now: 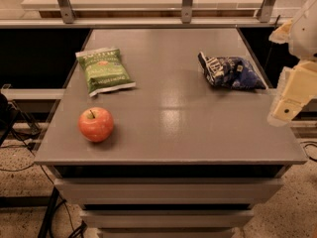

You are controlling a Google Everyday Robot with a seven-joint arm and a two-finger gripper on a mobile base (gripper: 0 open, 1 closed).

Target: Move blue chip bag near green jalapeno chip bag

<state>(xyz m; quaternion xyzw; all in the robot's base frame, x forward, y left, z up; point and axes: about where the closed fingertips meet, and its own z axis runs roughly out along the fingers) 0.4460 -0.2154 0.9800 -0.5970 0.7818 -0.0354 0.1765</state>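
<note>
- The surface (168,133) is a grey, faintly shiny tabletop, with pale drawer fronts (168,190) stacked beneath its near edge.
- The blue chip bag (230,72) lies crumpled on the far right part of the surface, close to the right rim. Its dark navy foil carries white lettering, and its black-and-white end points toward the middle.
- The green jalapeno chip bag (104,71) lies flat on the far left part, turned slightly askew, with white crimped ends and a small reddish mark near the top.
- The two bags are well apart, with a bare stretch of grey between them.
- A red apple (95,124) stands stem-up on the near left, just in front of the green bag and not touching it.
- The pincer (290,98), cream-coloured, hangs at the right border of the view, beside the right rim of the surface. It is nearer the camera than the blue bag and clear of it.
- Whether the pincer is open or closed cannot be told; it has hold of neither bag.
- Dark cables (20,133) trail on the speckled floor at the left.
</note>
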